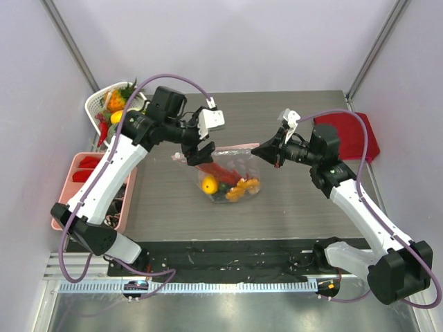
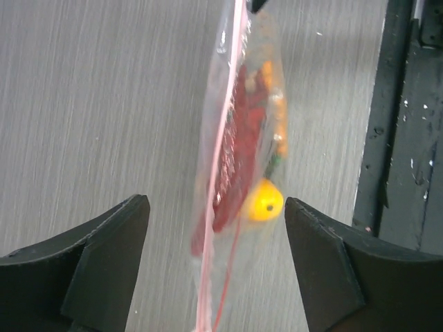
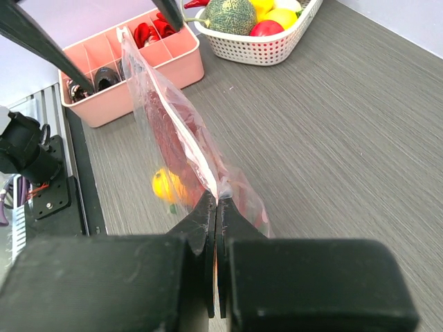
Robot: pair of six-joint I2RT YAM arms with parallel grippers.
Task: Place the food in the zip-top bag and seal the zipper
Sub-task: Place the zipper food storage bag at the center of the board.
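Note:
The clear zip-top bag [image 1: 228,178] hangs upright over the table's middle. It holds the red lobster [image 1: 220,168], a yellow piece [image 1: 208,185] and orange pieces [image 1: 242,188]. My right gripper [image 1: 257,151] is shut on the right end of the pink zipper [image 1: 234,147]; in the right wrist view the gripper [image 3: 217,197] pinches the strip [image 3: 173,114]. My left gripper [image 1: 196,149] is open at the bag's left end. In the left wrist view the gripper [image 2: 216,204] straddles the zipper [image 2: 225,138] without touching it; the lobster [image 2: 239,131] and yellow piece [image 2: 264,200] show through the bag.
A white basket [image 1: 97,104] of toy foods stands at the back left, also in the right wrist view [image 3: 270,52]. A pink compartment tray [image 1: 73,181] lies along the left edge. A red cloth [image 1: 351,135] lies at the back right.

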